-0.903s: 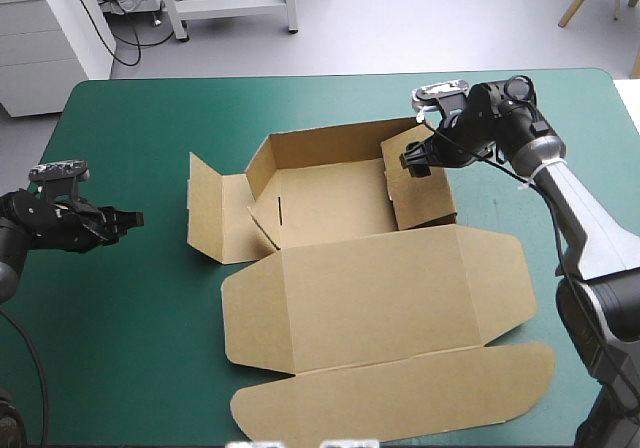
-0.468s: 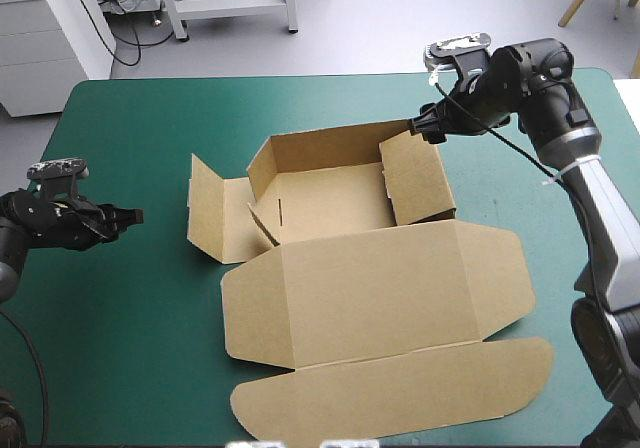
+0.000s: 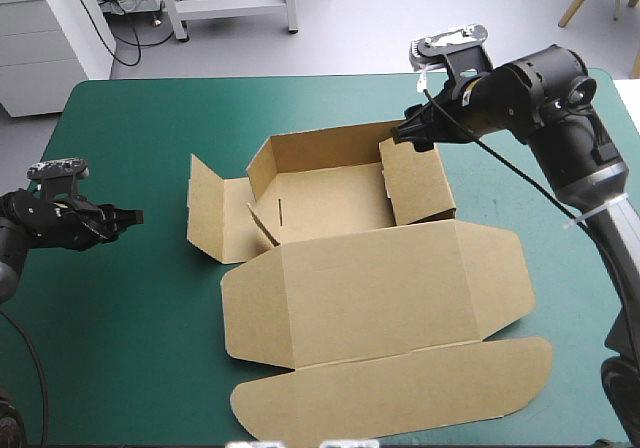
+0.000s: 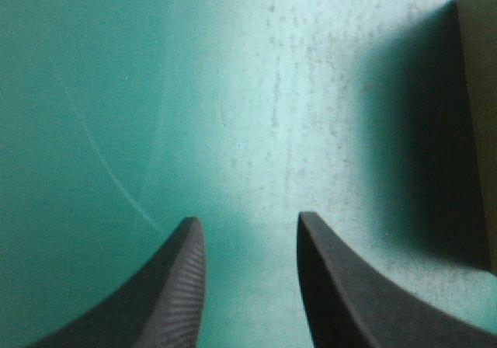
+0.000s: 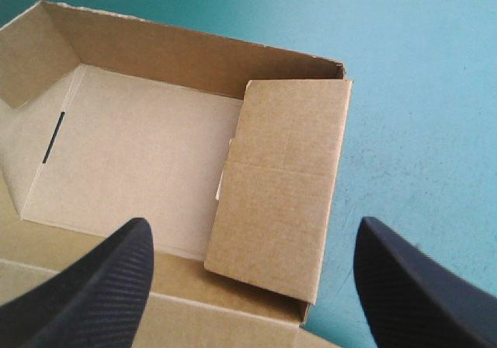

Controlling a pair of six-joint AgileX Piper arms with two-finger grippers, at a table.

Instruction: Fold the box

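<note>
Flap (image 3: 418, 178) on right wall of box (image 3: 325, 208) just under right gripper (image 3: 412, 136), spread wide, empty, clearly higher than before. Left gripper (image 3: 128, 218) well apart off box's left side, narrowly parted, empty.

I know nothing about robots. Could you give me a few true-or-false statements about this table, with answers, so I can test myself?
1. The right gripper is open, clamping nothing. True.
2. The left gripper holds an edge of the box. False: it is open over the teal-green cover, apart from the box.
3. The lid lies flat, on the box's near side. True.
4. A white T-shirt lies inside the box. False: only bare brown board shows inside.
</note>
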